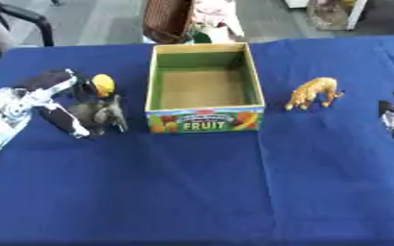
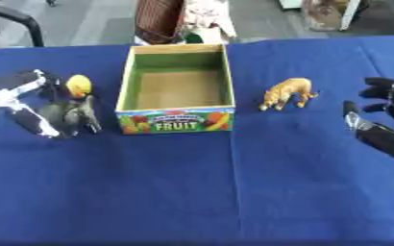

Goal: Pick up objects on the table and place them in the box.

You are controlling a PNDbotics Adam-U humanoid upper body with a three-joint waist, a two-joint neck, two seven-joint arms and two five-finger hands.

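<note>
- 1 box [image 1: 203, 117], open top, "FRUIT" on front, mid table [image 1: 234, 192], blue cloth.
- 1 tan animal toy [image 1: 314, 92] just right of box, standing; well apart from right robot hand [image 2: 384, 108] at right edge, fingers relaxed, grasping nothing.
- 1 grey animal toy [image 1: 106, 114] + 1 yellow-black item [image 1: 103, 85] left of box, betw. fingers of left robot hand [image 1: 53, 103]; can't tell if clenched on them.

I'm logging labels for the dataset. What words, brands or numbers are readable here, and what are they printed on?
"FRUIT": large letters on the front panel of the box, among pictures of fruit.
A smaller line of print above "FRUIT" on the same panel: too blurred to read.
No readable text on the yellow animal figure, the dark figure at the left hand, or the blue tablecloth.
</note>
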